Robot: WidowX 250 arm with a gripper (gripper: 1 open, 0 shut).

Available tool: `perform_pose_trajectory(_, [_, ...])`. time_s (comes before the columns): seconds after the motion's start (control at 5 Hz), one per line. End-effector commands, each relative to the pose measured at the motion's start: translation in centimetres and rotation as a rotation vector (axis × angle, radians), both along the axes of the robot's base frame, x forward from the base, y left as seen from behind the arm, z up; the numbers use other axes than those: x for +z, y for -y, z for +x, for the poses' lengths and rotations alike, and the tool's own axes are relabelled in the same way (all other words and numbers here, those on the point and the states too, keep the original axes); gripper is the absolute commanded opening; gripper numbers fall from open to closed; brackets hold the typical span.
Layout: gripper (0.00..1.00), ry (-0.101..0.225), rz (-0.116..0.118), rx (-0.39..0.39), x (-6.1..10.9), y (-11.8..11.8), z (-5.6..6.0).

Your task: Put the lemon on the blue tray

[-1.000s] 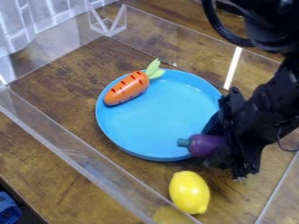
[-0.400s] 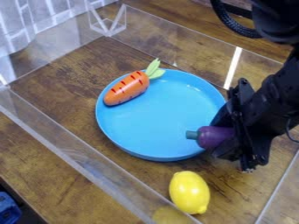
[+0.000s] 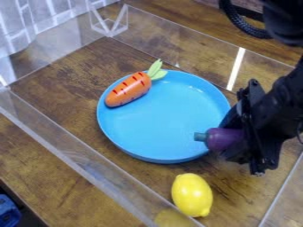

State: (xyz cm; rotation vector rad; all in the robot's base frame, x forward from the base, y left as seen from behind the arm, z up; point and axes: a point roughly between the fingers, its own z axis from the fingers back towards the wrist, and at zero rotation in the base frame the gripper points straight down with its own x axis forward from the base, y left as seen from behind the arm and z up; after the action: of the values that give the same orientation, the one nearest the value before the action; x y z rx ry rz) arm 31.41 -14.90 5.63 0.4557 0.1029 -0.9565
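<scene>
I see no brand, label or readable writing anywhere in my view. The lemon lies on the wooden tabletop near its front edge, just off the blue tray and apart from its rim, right beside the clear front wall of the enclosure, which mirrors a yellow patch below it. The blue tray sits in the middle of the tabletop. An orange carrot with green leaves lies across the tray's back-left rim, leaves toward the back.

My gripper is at the tray's right rim, its black body covering that edge. A purple eggplant is pinched in it, the stem end poking out to the left over the blue surface; the jaws are closed tight on it, though the fingers themselves are hard to separate from the dark housing. The eggplant and the arm stand between the lemon and the right side of the tray. Clear plastic walls ring the tabletop, and a bright streak of glare runs along the right wall behind the arm.
</scene>
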Motion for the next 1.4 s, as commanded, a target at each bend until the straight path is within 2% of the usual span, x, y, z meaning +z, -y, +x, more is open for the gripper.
perform_pose_trajectory(0.0, [0.00, 0.073, -0.042, -0.039, 2.3, 1.5, 0.9])
perform_pose_trajectory(0.4, [0.00, 0.081, -0.039, -0.066, 2.0, 2.4, 1.2])
perform_pose_trajectory(0.6, [1.00, 0.082, -0.037, -0.077, 1.7, 2.9, 1.3])
perform_pose_trajectory(1.2, [1.00, 0.053, -0.020, -0.074, -0.4, 2.9, 1.2])
